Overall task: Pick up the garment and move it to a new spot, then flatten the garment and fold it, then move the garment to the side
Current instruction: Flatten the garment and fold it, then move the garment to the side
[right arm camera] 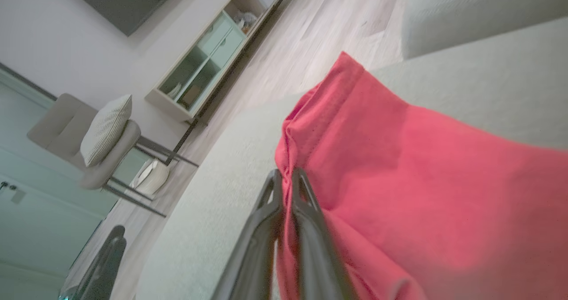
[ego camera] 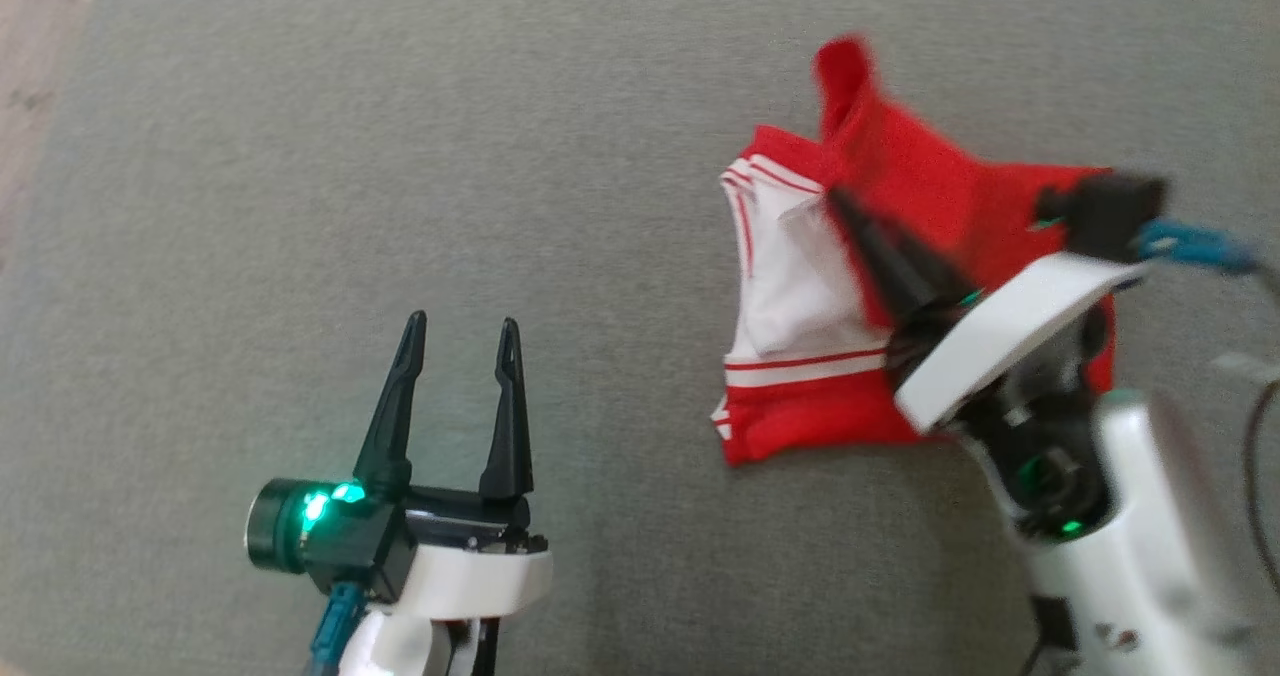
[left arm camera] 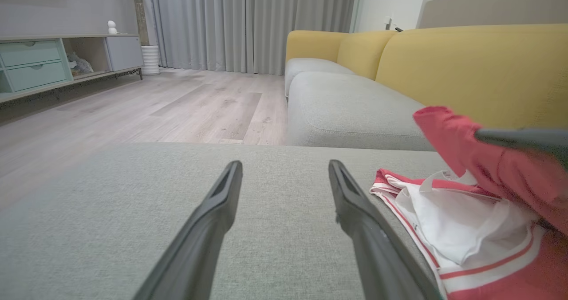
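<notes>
Garment [ego camera: 930, 191]: red and white cloth, partly folded on the grey seat [ego camera: 400, 156], with one red flap lifted up.
Right gripper [right arm camera: 284, 178]: fingers pressed together, pinching the red flap.
Left gripper [ego camera: 462, 321]: fingers wide apart over the seat, well apart from the garment, on its left.
In the way: the right arm [ego camera: 1010, 336] lies across the garment and hides its right part in the head view.
Around: yellow sofa back [left arm camera: 466, 65], wood floor [left arm camera: 177, 100], cabinet [left arm camera: 31, 65] with green drawers, grey curtains [left arm camera: 248, 25], chair [right arm camera: 88, 144] with a pillow.
</notes>
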